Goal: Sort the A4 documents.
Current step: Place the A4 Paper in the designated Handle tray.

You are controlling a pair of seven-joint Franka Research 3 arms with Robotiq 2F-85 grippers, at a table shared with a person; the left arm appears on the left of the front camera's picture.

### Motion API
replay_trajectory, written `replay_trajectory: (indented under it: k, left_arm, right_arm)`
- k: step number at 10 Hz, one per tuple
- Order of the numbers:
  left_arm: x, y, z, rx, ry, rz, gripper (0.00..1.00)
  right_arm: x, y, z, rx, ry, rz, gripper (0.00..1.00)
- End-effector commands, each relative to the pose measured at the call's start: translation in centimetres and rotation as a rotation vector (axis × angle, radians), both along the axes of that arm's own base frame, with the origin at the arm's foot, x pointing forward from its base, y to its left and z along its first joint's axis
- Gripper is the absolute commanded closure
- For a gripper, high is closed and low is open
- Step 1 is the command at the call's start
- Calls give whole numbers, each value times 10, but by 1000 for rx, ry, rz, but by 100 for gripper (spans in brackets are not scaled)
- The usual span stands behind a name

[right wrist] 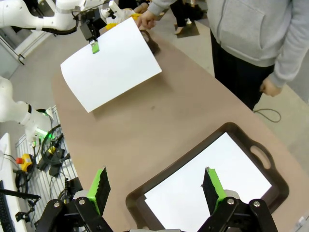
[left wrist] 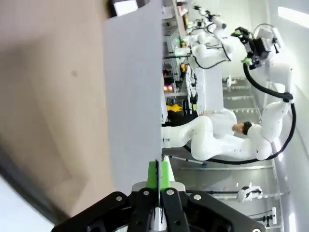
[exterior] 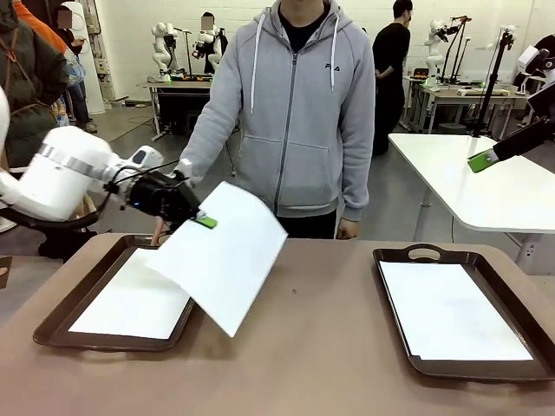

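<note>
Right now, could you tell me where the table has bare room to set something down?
The bare patch is the brown table between the left tray and the right tray. Both trays hold paper. The left edge of that patch is crowded: the left end effector holds a sheet over it.

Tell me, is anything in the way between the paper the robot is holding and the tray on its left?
Nothing visible blocks it. The left gripper holds the sheet tilted just above the left tray, which already has a sheet lying flat in it. The person's hand is behind the held sheet.
</note>
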State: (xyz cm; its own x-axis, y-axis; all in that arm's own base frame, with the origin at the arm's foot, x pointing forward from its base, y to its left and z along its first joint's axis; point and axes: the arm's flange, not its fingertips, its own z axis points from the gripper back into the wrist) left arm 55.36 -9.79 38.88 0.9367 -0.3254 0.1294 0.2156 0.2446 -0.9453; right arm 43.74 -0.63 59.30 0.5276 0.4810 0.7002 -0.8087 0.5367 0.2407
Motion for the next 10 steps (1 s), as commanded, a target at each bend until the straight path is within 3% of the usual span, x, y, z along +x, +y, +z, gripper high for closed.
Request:
replay_trajectory:
  k: [1, 4, 6, 8, 10]
  left_arm:
    - [-20, 24, 2, 49, 44, 101, 99]
    - [-36, 59, -10, 80, 91, 205, 99]
    - [-31, 76, -22, 75, 23, 189, 99]
    - [-24, 97, -35, 202, -13, 241, 99]
    - [-24, 112, -20, 379, -21, 290, 99]
  right_arm:
    - [-1, 1, 0, 12, -5, 12, 0]
    - [-1, 1, 0, 12, -5, 12, 0]
    - [-1, 1, 0, 12, -5, 12, 0]
    - [-1, 1, 0, 12, -5, 12, 0]
    - [-1, 1, 0, 12, -5, 12, 0]
